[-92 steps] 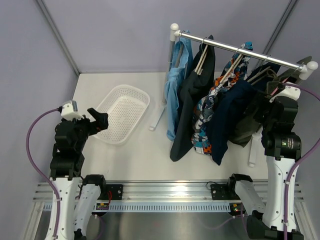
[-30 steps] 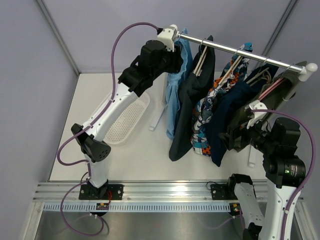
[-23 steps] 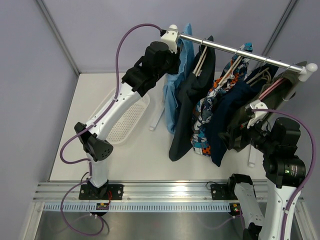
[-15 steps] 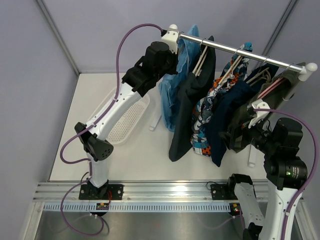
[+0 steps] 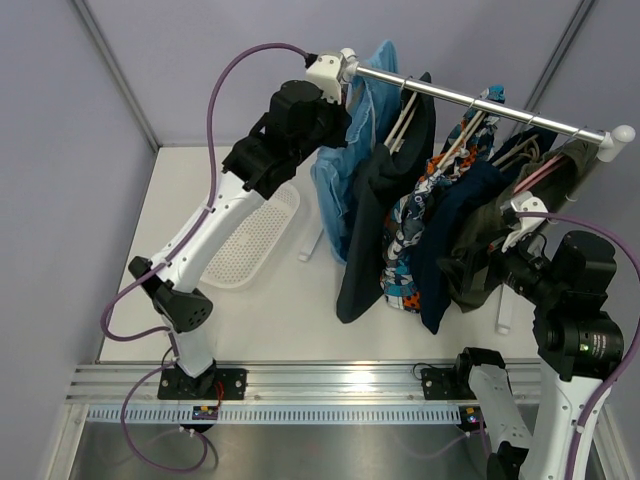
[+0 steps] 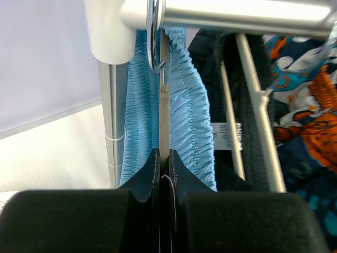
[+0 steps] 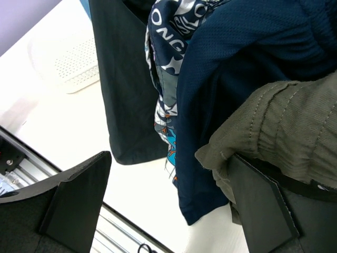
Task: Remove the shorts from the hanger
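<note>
Five hanging garments (image 5: 383, 200), one rail (image 5: 480, 103), one basket (image 5: 258, 238), two arms (image 5: 215, 225)

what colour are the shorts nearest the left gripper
Light blue shorts, clearest in the left wrist view.

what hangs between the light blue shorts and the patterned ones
the dark navy-black shorts, on a pale hanger, between the light blue shorts and the patterned shorts; the top view shows it best

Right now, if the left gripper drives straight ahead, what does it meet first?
The left gripper points across the hanger stem, flanked by the light blue shorts; first contact is likely the hanging garments behind the stem. Depth unclear.
</note>
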Action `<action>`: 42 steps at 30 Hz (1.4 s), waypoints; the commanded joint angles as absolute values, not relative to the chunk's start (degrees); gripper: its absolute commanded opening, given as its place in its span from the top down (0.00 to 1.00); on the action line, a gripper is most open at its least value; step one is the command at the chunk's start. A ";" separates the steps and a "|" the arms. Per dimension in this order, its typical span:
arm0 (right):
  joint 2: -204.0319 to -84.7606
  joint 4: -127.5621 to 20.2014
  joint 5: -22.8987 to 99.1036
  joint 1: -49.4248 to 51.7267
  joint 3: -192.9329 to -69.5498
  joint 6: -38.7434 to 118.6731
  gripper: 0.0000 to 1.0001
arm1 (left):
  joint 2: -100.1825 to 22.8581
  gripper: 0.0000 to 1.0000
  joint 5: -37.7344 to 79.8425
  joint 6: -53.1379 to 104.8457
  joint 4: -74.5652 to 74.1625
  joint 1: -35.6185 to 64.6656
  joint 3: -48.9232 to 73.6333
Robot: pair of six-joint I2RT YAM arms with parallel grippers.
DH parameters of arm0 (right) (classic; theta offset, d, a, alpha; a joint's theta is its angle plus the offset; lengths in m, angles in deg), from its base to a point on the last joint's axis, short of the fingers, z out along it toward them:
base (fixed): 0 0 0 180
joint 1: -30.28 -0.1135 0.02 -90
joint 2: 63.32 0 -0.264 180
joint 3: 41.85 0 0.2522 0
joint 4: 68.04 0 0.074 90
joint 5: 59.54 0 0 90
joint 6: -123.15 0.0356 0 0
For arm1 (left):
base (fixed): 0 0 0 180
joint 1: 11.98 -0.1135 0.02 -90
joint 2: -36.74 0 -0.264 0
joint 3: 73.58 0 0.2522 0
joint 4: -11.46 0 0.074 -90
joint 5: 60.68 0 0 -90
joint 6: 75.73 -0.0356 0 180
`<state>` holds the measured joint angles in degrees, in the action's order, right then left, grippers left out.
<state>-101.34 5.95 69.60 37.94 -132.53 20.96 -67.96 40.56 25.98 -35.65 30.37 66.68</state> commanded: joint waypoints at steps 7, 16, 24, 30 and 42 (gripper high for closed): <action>-102.43 3.30 74.84 37.92 -134.36 21.11 0.00 | -59.68 1.00 37.49 26.58 -26.65 30.65 62.29; -106.64 2.42 76.79 37.92 -135.50 20.76 0.00 | -50.37 1.00 37.84 25.97 -24.98 30.65 47.43; -103.93 -4.96 52.94 37.92 -133.57 30.41 0.01 | -40.52 1.00 37.05 27.81 -23.05 30.65 34.43; -96.02 -6.73 44.28 37.92 -133.39 30.16 0.01 | -33.93 1.00 36.61 29.65 -21.73 30.65 27.03; -100.48 -1.29 80.46 37.92 -140.68 16.72 0.01 | -23.21 1.00 32.57 29.83 -23.04 30.65 17.01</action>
